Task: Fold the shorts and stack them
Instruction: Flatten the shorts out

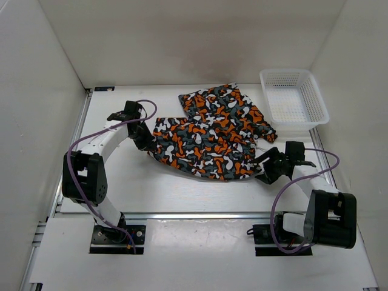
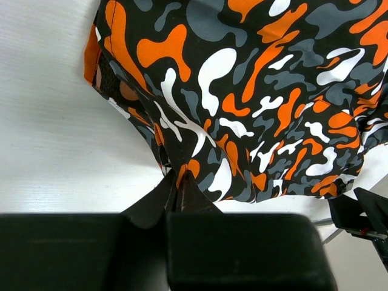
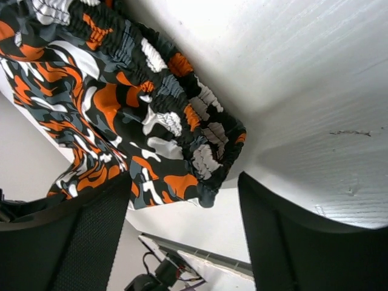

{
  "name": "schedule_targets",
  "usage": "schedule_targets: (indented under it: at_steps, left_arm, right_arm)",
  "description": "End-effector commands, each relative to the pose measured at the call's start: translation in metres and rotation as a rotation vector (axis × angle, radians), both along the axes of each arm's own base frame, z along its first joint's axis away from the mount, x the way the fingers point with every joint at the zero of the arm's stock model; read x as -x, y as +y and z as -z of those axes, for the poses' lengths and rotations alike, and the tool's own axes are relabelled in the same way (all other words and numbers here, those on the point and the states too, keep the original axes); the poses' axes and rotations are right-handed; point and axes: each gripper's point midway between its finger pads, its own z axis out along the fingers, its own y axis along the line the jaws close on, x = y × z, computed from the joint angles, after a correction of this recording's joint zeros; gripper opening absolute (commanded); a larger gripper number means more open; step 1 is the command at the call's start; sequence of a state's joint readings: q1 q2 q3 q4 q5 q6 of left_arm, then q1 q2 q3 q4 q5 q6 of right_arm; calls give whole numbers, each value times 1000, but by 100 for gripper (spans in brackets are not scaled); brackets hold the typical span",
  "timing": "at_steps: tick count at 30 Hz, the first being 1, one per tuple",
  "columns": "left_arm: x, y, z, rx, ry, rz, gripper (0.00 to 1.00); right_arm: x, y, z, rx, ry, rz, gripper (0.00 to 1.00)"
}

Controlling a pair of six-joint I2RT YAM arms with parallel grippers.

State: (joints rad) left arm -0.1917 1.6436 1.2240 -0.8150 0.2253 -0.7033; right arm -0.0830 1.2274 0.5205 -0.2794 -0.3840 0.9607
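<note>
1. From above, we see the shorts (image 1: 209, 136) spread on the table (image 1: 139, 188), near the white basket (image 1: 294, 97).
2. Left wrist: we see the left gripper (image 2: 176, 187) pinched tight on the edge of the shorts.
3. Right wrist: we see the right gripper (image 3: 182, 182) spread wide, holding nothing. The stretchy waistband lies between its fingers (image 3: 85, 236).

no readable text, labels, brands or numbers anywhere
</note>
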Motion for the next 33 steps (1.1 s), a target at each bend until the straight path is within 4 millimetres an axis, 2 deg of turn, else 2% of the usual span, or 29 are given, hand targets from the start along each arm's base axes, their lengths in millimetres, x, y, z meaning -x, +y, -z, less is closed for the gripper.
schedule_targets:
  at_steps: [1, 6, 12, 14, 16, 17, 18, 20, 21, 22, 23, 24, 25, 27, 28, 30, 31, 32, 33]
  left_arm:
    - [-4, -2, -23, 15, -72, 17, 10]
    - [-1, -2, -20, 13, -63, 17, 10]
    - [-2, -1, -19, 5, -64, 14, 10]
    - [-2, -1, -19, 5, -64, 14, 10]
    - [-2, -1, -19, 5, -64, 14, 10]
    - [-2, -1, -23, 7, -75, 14, 10]
    - [-5, -1, -31, 11, -99, 13, 10]
    - [-11, 7, -42, 23, -118, -14, 10]
    - [-14, 11, -56, 22, -141, -16, 10]
    - [-17, 14, -63, 19, -155, -17, 10]
    - [-20, 17, -76, 22, -181, -26, 10]
    - [-31, 23, -97, 27, -229, -46, 10]
    - [-30, 25, -115, 38, -266, -39, 10]
    - [-34, 27, -147, 52, -336, -46, 10]
    - [-35, 31, -178, 54, -407, -47, 10]
    - [-33, 36, -209, 58, -473, -60, 10]
    - [-30, 42, -241, 62, -554, -72, 10]
    - [-25, 44, -258, 70, -592, -75, 10]
    - [-19, 45, -274, 83, -636, -73, 10]
  right_arm:
    - [-2, 2, 0, -10, -33, -10, 76]
    - [4, 6, 10, -43, 4, 5, 76]
    - [-5, 2, 17, -34, -8, 33, 55]
    - [-10, -2, 22, -11, -1, 48, 39]
    - [-24, -6, 10, 10, -42, 44, 22]
    - [-24, -7, 9, 26, -37, 36, 6]
    - [-28, -11, 4, 50, -47, 39, 1]
    - [-43, -17, -21, 95, -119, 21, 1]
    - [-42, -19, -27, 111, -113, 15, 1]
    - [-56, -21, -50, 136, -178, -10, 1]
    - [-60, -23, -62, 157, -206, -20, 1]
    - [-60, -22, -73, 162, -215, -42, 1]
    - [-73, -24, -101, 191, -284, -67, 1]
    - [-73, -24, -126, 207, -312, -99, 1]
    - [-78, -24, -158, 225, -396, -118, 1]
    - [-74, -24, -183, 248, -437, -135, 1]
    - [-72, -23, -201, 263, -488, -159, 1]
    - [-72, -20, -231, 266, -561, -176, 1]
    - [-69, -18, -246, 269, -598, -193, 1]
